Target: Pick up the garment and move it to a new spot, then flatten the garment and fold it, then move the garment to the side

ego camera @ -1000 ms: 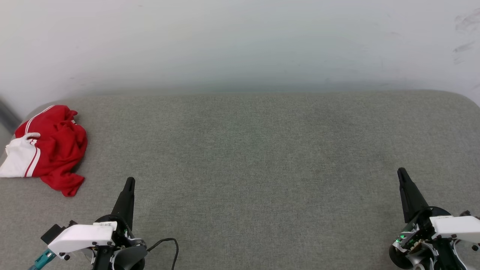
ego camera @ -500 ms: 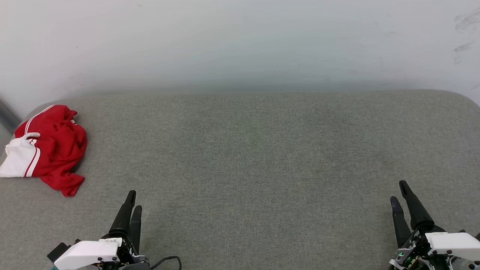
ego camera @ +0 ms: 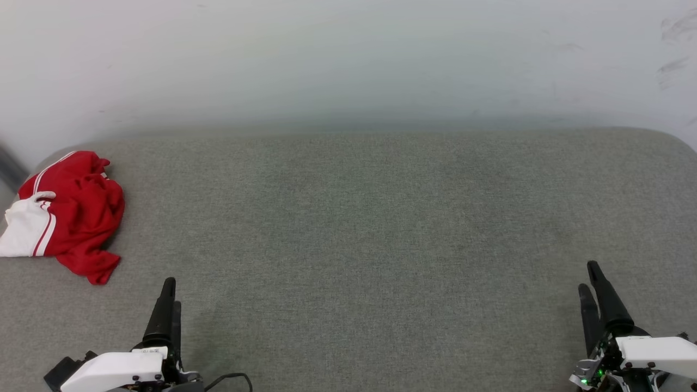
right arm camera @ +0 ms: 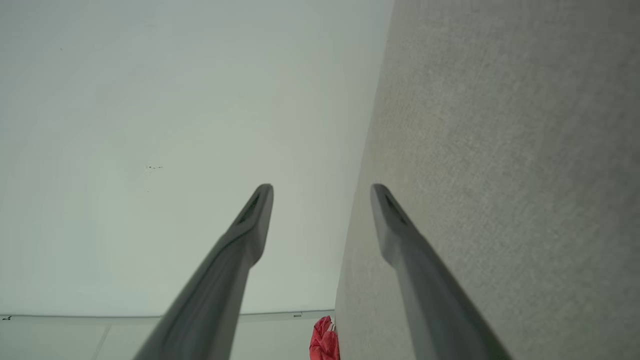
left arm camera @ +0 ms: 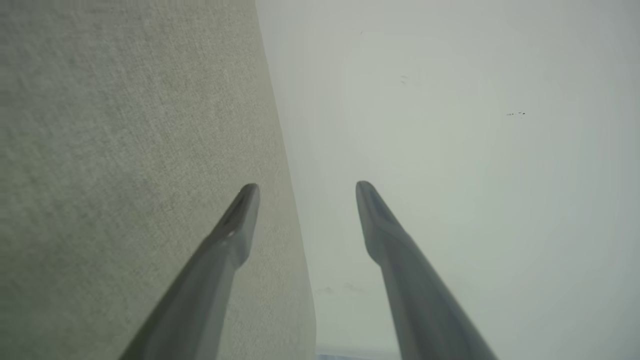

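The garment [ego camera: 71,212] lies crumpled at the far left of the grey padded table [ego camera: 359,218], red with a white panel and striped trim; no lettering shows. A sliver of the garment [right arm camera: 324,342] appears at the bottom of the right wrist view. My left gripper [ego camera: 171,294] hovers low near the front edge, right of and nearer than the garment, apart from it. Its fingers [left arm camera: 240,220] stand open with nothing between them. My right gripper [ego camera: 588,276] is at the lower right, far from the garment, and its open fingers [right arm camera: 400,235] hold nothing.
A white wall [ego camera: 348,54] rises straight behind the table's far edge. A dark cable [ego camera: 231,377] loops by the left arm at the bottom. The table's rounded corners show at far left and far right.
Both grippers have drawn back toward the bottom edge and opened so that both fingers of each show. The left one has also shifted left. The garment lies as before.
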{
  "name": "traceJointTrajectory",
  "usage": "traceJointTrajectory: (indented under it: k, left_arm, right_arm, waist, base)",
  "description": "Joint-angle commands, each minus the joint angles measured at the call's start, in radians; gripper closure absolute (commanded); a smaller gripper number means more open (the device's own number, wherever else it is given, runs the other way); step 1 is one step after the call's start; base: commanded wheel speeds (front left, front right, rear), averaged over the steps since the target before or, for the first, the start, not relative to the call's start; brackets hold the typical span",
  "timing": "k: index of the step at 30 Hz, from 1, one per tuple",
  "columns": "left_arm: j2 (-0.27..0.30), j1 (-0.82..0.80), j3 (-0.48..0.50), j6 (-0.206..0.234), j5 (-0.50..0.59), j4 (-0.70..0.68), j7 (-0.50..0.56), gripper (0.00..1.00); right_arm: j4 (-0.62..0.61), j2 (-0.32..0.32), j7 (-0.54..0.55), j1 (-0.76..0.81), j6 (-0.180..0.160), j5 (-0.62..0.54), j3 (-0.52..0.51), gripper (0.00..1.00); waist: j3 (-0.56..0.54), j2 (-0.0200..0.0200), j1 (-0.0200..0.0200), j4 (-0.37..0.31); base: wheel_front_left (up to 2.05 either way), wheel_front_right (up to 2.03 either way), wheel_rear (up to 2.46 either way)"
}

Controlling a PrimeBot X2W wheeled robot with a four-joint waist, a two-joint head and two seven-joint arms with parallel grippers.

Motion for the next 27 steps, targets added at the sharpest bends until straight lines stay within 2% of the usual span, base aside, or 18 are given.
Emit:
traceJointTrajectory:
  k: [1,10,15,27]
  left_arm:
    - [0.003,-0.016,0.013,-0.001,0.029,-0.018,-0.011,0.00]
    - [0.003,-0.023,0.077,-0.001,0.175,-0.070,-0.049,0.00]
    - [0.004,-0.020,0.082,0.015,0.296,-0.146,-0.068,0.00]
    - [0.004,0.014,-0.063,0.112,0.644,-0.320,-0.111,0.00]
  right_arm:
    - [-0.013,-0.001,-0.010,-0.016,0.000,-0.031,-0.011,0.00]
    - [-0.034,-0.001,-0.049,-0.032,0.000,-0.221,-0.049,0.00]
    - [-0.085,-0.001,-0.068,-0.033,0.000,-0.392,-0.055,0.00]
    - [-0.218,-0.001,-0.111,-0.020,0.000,-0.774,-0.012,0.00]
  waist:
    - [0.001,0.0000,0.0000,0.000]
    - [0.008,0.0000,0.0000,-0.001]
    - [0.013,0.0000,0.0000,-0.004]
    - [0.024,0.0000,0.0000,-0.006]
  base:
    - [0.00,0.00,0.00]
    - [0.00,0.00,0.00]
    - [0.00,0.00,0.00]
    - [0.00,0.00,0.00]
